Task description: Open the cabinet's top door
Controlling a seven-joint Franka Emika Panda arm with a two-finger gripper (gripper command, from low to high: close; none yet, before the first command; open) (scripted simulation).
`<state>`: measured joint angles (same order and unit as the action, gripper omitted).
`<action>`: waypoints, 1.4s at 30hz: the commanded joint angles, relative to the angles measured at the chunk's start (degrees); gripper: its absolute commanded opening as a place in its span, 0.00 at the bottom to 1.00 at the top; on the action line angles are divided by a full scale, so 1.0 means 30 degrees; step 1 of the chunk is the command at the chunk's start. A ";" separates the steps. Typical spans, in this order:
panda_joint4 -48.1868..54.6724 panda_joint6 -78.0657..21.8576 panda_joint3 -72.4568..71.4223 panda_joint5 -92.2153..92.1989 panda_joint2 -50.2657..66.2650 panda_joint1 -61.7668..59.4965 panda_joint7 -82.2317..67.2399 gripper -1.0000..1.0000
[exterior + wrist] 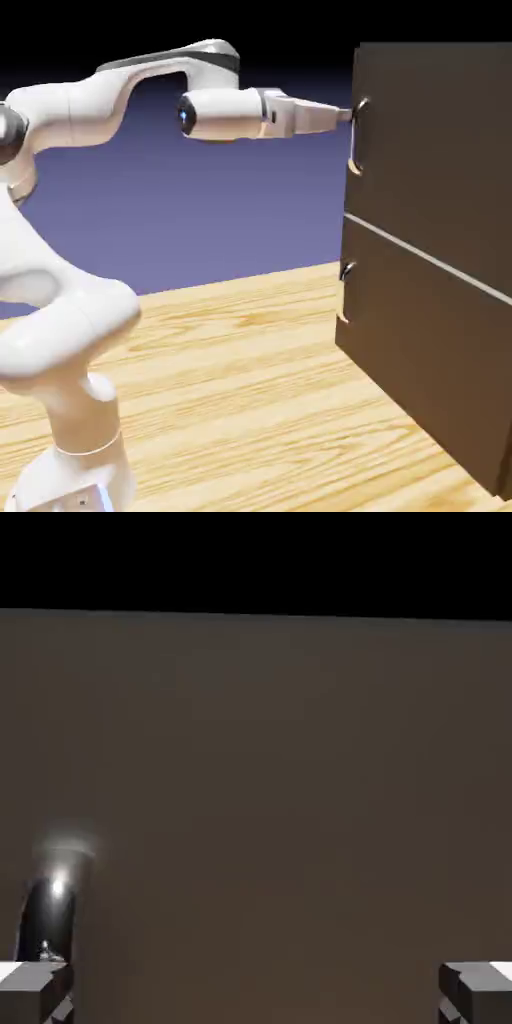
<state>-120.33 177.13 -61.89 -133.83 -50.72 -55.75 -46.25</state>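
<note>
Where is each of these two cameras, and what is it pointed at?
Exterior view: stands off beside the robot, looking across at the white arm, shown from base to gripper, and the dark cabinet.
Hand view: rides on the hand, looking along the open gripper at the upper door; only the two grey fingertips show.
Both share the upper door and its handle.
</note>
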 commanded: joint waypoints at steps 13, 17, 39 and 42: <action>0.3428 0.0132 -0.4409 -0.7716 -0.0829 -0.4643 -0.5049 0.50; 0.5148 0.0055 -0.5730 -0.7657 -0.0481 -0.6844 -0.4903 0.50; -0.6799 -0.6867 0.4650 -0.2686 -0.1164 0.7000 -0.4865 0.00; -0.8593 -0.7935 0.6658 -0.1019 -0.1970 0.9072 -0.4316 0.00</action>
<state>-146.11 153.27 -41.91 -136.80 -56.63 -28.54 -59.20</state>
